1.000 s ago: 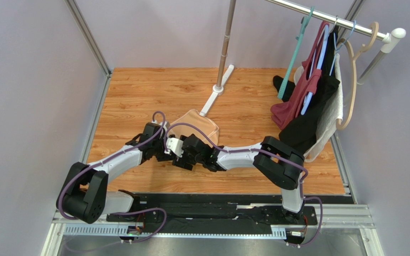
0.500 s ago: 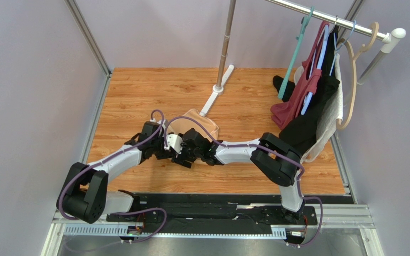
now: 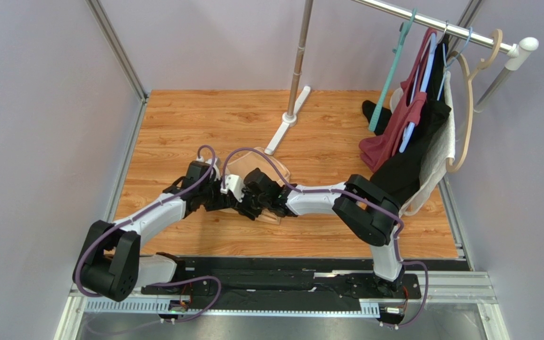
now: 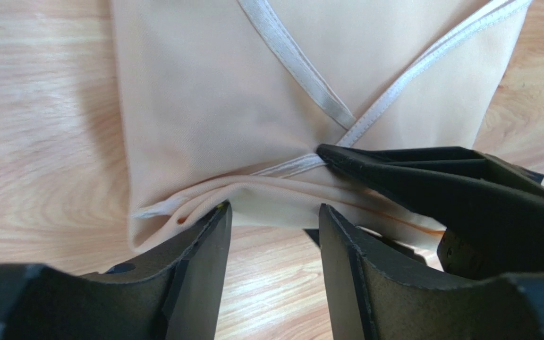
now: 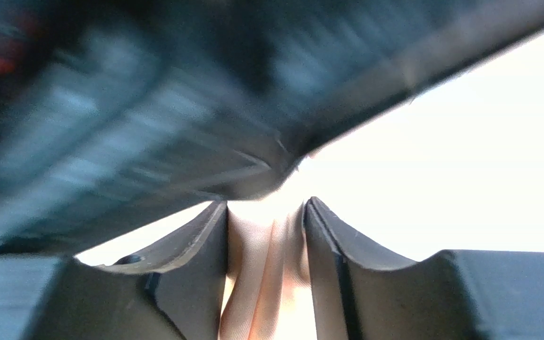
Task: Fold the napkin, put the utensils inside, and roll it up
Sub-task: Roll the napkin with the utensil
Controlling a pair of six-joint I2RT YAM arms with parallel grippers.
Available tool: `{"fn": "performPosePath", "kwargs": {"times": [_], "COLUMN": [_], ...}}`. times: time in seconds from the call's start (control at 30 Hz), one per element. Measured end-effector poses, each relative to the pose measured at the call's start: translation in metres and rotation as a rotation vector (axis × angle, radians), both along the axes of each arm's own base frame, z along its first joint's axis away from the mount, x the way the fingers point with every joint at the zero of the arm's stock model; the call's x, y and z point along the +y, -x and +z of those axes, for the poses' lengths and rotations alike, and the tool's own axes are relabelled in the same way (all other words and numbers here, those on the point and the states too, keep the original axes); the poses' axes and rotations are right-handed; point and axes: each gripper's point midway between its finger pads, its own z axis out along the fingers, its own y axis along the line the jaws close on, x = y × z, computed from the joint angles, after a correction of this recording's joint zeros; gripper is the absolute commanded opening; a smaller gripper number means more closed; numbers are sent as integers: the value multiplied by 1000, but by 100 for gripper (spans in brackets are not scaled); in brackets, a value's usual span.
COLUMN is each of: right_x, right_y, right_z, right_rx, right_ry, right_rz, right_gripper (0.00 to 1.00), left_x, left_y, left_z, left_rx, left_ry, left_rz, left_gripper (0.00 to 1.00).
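The peach napkin (image 4: 204, 92) lies folded mid-bench (image 3: 182, 120), its near edge at both grippers. The right gripper (image 5: 264, 212) has jaws closing around the napkin's fold. The left gripper (image 4: 271, 216) has jaws released at that edge.

table: orange-brown wood-grain tabletop (image 3: 182, 120), plank pattern all over
middle of it: thin peach-tan fabric napkin (image 4: 211, 92), lying folded on the wood, white hemmed edges crossing in an X on top
napkin near edge: layers kinda bunched and lifted, not totally flat
further back: long white foot (image 3: 282, 131) of the metal pole (image 3: 298, 64), flat on the wood, near end right by the napkin
right side: black cloth (image 3: 371, 110) low over the wood, can't tell if it's touching
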Motion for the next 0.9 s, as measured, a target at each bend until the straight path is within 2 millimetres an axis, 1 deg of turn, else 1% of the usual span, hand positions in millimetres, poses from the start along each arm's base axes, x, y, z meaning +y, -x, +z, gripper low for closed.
{"fn": "performPosePath", "kwargs": {"times": [0.1, 0.27, 0.43, 0.5, 0.6, 0.73, 0.9], "right_x": [-3, -5, -7, -8, -8, -9, -9], "right_y": [-2, -6, -8, -7, -8, -10, -10], "right_z": [-1, -1, 0, 0, 0, 0, 1], "right_rx": [26, 44, 71, 84, 118, 201, 305], "right_ry": [-5, -9, -9, -5, -7, -14, -30], "right_rz": [-29, -58, -89, -93, -95, -90, -73], "right_gripper": [40, 36, 34, 34, 34, 32, 31], "left_x": [5, 21, 26, 28, 31, 34, 38], "left_y": [0, 5, 1, -1, 4, 12, 15], "left_z": [7, 15, 39, 44, 44, 39, 30], "left_rx": [-23, -46, -145, -178, -198, -202, -183], "left_ry": [-17, -66, -54, -52, -45, -37, -25], "left_rz": [13, 62, 95, 109, 117, 121, 144], "left_gripper": [62, 66, 67, 67, 68, 69, 69]}}
